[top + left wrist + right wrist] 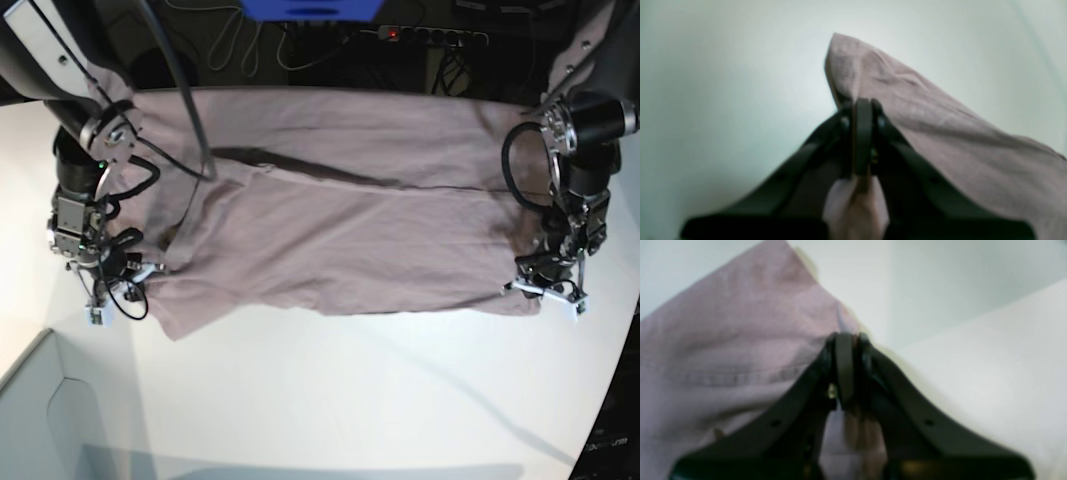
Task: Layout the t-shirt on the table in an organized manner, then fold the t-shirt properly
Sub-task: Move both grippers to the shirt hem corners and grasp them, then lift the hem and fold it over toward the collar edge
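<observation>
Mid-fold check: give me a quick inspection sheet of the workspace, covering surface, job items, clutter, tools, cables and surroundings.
Surface: white table, bare in front of the shirt.
Job's things: pink-mauve t-shirt spread wide across the far half, wrinkled, a fold ridge running across it.
Clutter: pale grey box corner at the near edge.
Tools: left tool shut on the t-shirt; right tool shut on the t-shirt, at the opposite side.
Cables: black cable loop by the left arm; loose cables on the floor behind.
Surroundings: power strip with a red light, dark floor.
</observation>
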Controlling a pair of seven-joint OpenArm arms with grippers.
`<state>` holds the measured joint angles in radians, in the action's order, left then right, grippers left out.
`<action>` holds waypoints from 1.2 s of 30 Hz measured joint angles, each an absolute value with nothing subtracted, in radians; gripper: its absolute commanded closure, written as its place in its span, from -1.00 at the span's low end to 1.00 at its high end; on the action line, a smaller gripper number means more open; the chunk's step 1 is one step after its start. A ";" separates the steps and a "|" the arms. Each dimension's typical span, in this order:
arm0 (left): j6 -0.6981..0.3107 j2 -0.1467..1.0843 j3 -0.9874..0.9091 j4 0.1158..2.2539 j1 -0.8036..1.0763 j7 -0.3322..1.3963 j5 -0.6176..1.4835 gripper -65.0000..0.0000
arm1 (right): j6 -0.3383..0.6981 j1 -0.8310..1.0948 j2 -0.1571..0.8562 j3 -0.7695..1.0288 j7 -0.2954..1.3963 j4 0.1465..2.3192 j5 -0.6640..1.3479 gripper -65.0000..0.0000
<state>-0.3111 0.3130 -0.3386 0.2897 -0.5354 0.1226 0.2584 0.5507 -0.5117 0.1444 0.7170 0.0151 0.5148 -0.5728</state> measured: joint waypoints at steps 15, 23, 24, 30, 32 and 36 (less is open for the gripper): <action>-0.304 0.333 -0.337 0.826 -0.318 0.481 0.536 1.00 | 0.684 -0.301 -0.064 0.714 0.049 1.136 -0.492 1.00; -0.314 0.319 -0.424 1.066 -0.184 0.562 0.625 1.00 | 0.685 -0.168 -0.125 0.717 0.042 1.351 -0.483 1.00; -0.308 0.316 -0.454 1.087 -0.166 0.581 0.622 1.00 | 0.685 -0.149 -0.132 0.717 0.041 1.374 -0.473 1.00; -0.309 0.314 -0.545 1.135 -0.139 0.632 0.623 1.00 | 0.685 -0.053 -0.131 0.712 0.041 1.506 -0.335 1.00; -0.311 0.313 -0.548 1.137 -0.128 0.633 0.627 1.00 | 0.687 -0.006 -0.131 0.710 0.038 1.533 -0.332 1.00; -0.311 0.312 -0.548 1.138 -0.073 0.641 0.624 1.00 | 0.692 0.091 -0.147 0.713 0.043 1.568 -0.303 1.00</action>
